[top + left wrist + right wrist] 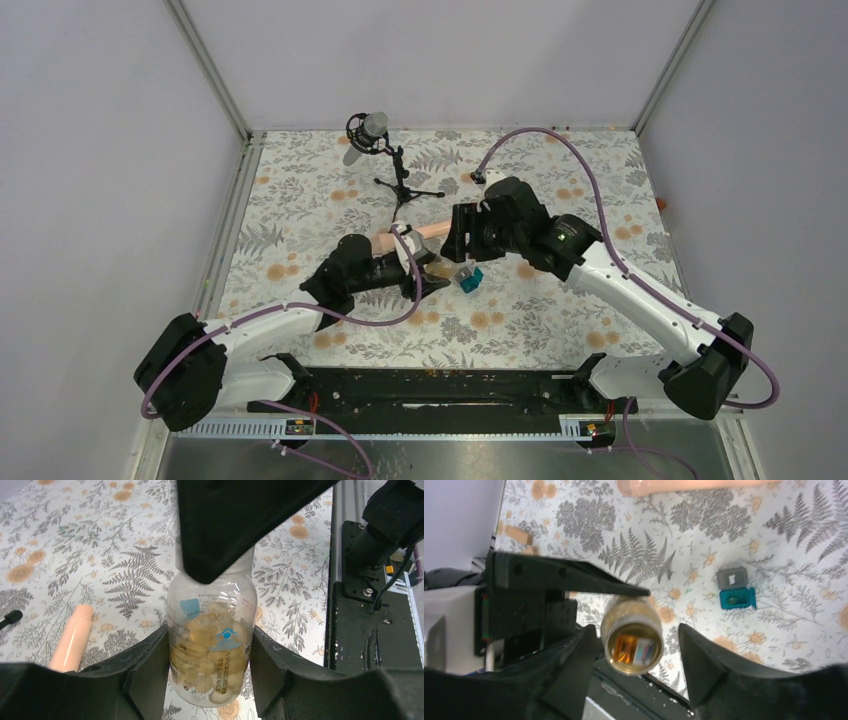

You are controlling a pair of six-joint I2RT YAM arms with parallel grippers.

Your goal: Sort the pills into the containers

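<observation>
Amber bottle (pixel 212 630) clamped in left gripper (pixel 209 647), mouth (so long axis) facing right gripper (pixel 638 630), apparently; its fingers apart

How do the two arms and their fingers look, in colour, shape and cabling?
Both the left arm and the right arm have white links between bulky black joints. A purple cable loops along each arm. The left fingers and the right fingers are matte black, wedge-shaped, thick at the base. A small green light shows on the right arm.
</observation>
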